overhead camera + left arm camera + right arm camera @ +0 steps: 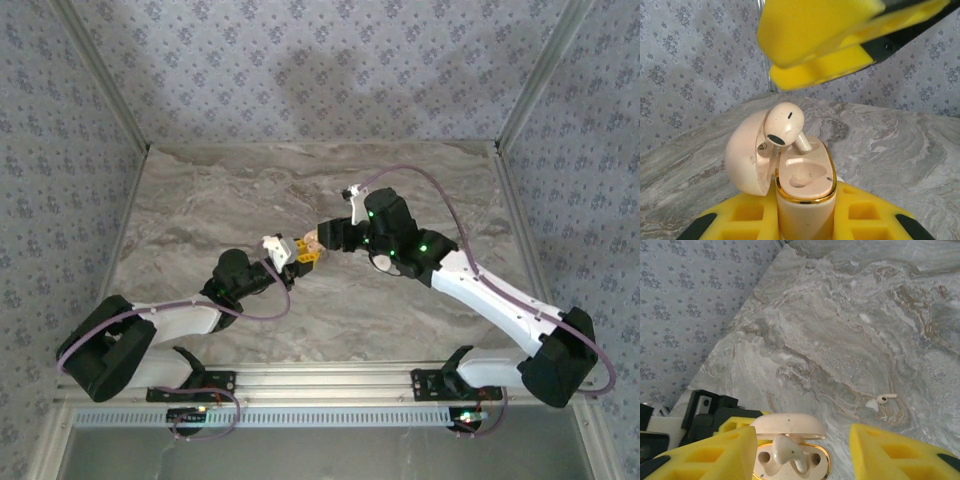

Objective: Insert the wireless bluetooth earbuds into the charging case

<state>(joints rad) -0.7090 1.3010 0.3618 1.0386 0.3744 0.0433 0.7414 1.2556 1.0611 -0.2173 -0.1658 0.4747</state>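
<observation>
Cream earbud (pixel 784 122) half-seated, tilted in charging case (pixel 805 207); left fingers (pixel 867 217) clamp case, right fingers (pixel 890 452) spread, empty. Press straight down, stem aligned to socket.

The charging case (pixel 805 200) stands clamped in the left gripper (pixel 285 252), one earbud (pixel 784 125) stem-down in its well, the right gripper (pixel 802 450) spread apart above it, and a second earbud (pixel 880 401) on the table (pixel 840 330) beyond.

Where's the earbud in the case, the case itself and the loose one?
earbud in the case (pixel 784 122), left wrist view, round head.
charging case (pixel 804 217), left wrist view, body.
loose earbud (pixel 883 398), right wrist view, head.
</observation>
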